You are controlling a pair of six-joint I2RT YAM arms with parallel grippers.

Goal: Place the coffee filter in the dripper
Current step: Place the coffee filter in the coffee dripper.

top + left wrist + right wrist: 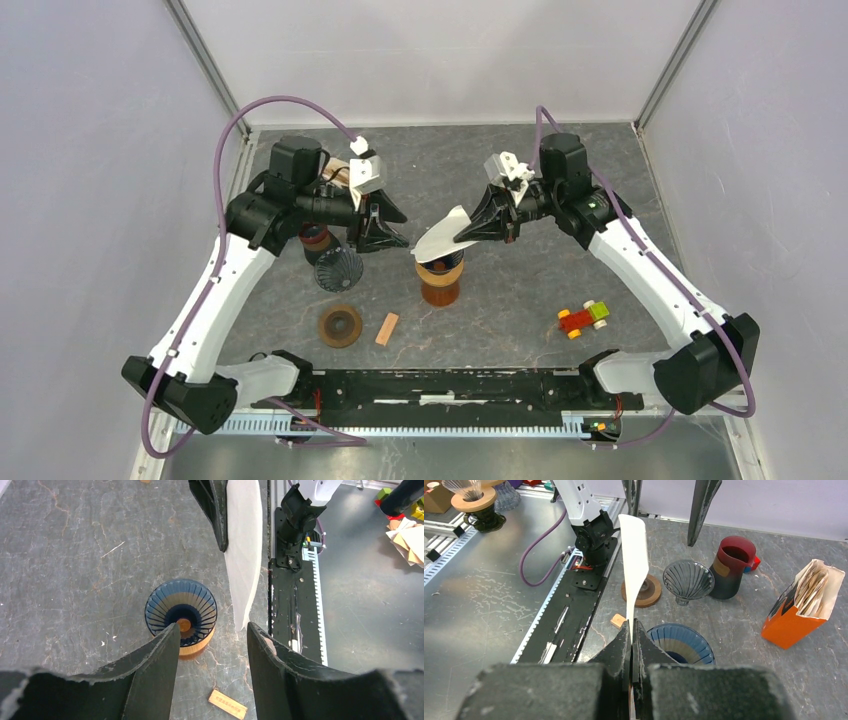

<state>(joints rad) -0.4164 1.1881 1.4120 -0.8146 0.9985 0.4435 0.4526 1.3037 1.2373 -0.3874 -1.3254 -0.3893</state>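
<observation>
The white paper coffee filter is pinched flat in my right gripper, which is shut on its edge. It hangs just above the blue ribbed dripper on its wooden base. In the right wrist view the filter stands up from the shut fingers, with the dripper just to their right. My left gripper is open and empty, just left of the filter. In its wrist view the dripper lies below and the filter hangs to the right.
A dark glass dripper, a red mug and an orange filter box stand at the left. A wooden ring and a wooden block lie in front. A toy car lies at the right.
</observation>
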